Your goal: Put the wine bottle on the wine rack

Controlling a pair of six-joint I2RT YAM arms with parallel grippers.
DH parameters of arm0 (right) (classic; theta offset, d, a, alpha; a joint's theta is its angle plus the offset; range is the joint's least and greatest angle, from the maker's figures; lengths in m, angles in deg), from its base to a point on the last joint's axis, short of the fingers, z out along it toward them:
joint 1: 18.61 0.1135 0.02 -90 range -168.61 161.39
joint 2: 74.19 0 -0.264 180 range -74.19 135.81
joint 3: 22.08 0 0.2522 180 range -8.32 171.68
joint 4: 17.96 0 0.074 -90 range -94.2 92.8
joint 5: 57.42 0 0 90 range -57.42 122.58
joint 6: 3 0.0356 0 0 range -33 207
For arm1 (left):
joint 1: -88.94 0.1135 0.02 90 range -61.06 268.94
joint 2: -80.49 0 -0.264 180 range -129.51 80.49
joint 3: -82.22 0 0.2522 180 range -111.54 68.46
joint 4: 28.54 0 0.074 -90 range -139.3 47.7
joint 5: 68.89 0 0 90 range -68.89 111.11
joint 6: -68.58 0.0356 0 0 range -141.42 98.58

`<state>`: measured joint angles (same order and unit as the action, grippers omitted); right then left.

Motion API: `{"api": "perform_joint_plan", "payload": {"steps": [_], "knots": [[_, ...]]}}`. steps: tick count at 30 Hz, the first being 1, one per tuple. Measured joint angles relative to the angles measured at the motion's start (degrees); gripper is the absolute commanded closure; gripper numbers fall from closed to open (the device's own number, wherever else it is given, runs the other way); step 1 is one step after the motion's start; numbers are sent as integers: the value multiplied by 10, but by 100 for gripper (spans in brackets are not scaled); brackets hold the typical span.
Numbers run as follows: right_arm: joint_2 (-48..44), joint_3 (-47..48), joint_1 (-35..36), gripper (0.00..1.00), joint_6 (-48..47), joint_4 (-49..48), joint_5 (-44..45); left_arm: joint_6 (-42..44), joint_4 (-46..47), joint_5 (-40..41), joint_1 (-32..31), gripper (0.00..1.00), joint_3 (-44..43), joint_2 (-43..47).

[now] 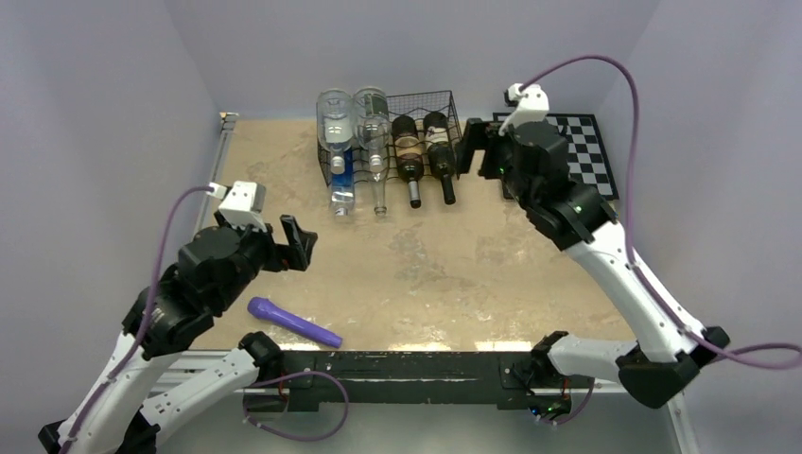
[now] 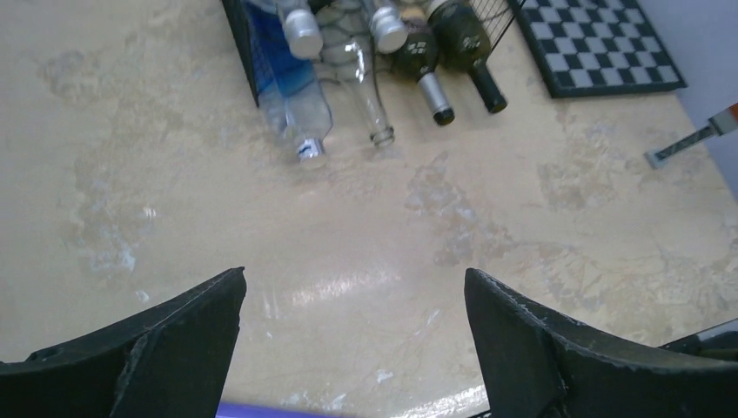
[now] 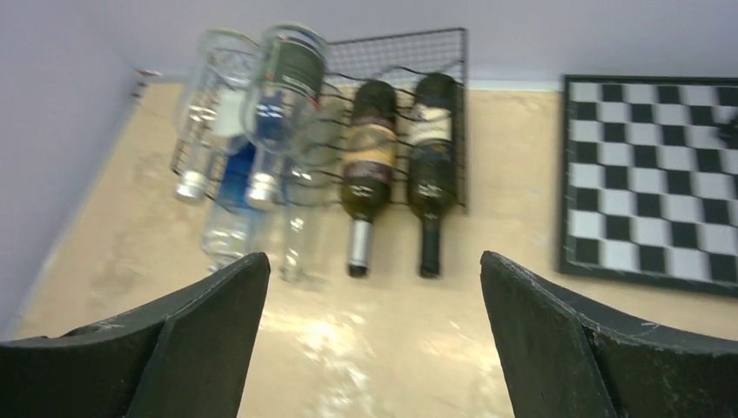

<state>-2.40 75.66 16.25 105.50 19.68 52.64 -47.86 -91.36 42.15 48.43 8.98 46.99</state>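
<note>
The black wire-mesh wine rack point(image 1: 426, 102) stands at the back of the table. Two dark wine bottles lie in it side by side with their necks toward me, one with a silver cap point(image 3: 369, 148) and one with a dark cap point(image 3: 432, 144) on the rack's right end. Clear bottles point(image 1: 338, 142) fill its left part. My right gripper point(image 1: 473, 149) hovers just right of the rack, open and empty, and its wrist view looks at the bottles past the right gripper point(image 3: 374, 261). My left gripper point(image 1: 298, 244) is open and empty over the table's left side, seen also as the left gripper point(image 2: 355, 274).
A black-and-white chessboard point(image 1: 591, 156) lies at the back right, partly under my right arm. A purple stick-shaped object point(image 1: 293, 322) lies near the front edge, below my left gripper. Grey walls close in the table at the back and sides.
</note>
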Motion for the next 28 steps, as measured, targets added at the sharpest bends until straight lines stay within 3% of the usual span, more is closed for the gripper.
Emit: {"api": "perform_joint_plan", "payload": {"steps": [5,15,28], "knots": [[-98,0,0,4,-57,155,41,38,-39,-7,0,1,-156,-59],[-272,49,0,3,-90,358,95,56,-130,-14,0,1,-250,-69],[-308,105,0,2,-111,442,130,45,-199,-13,0,1,-316,-41]]}}
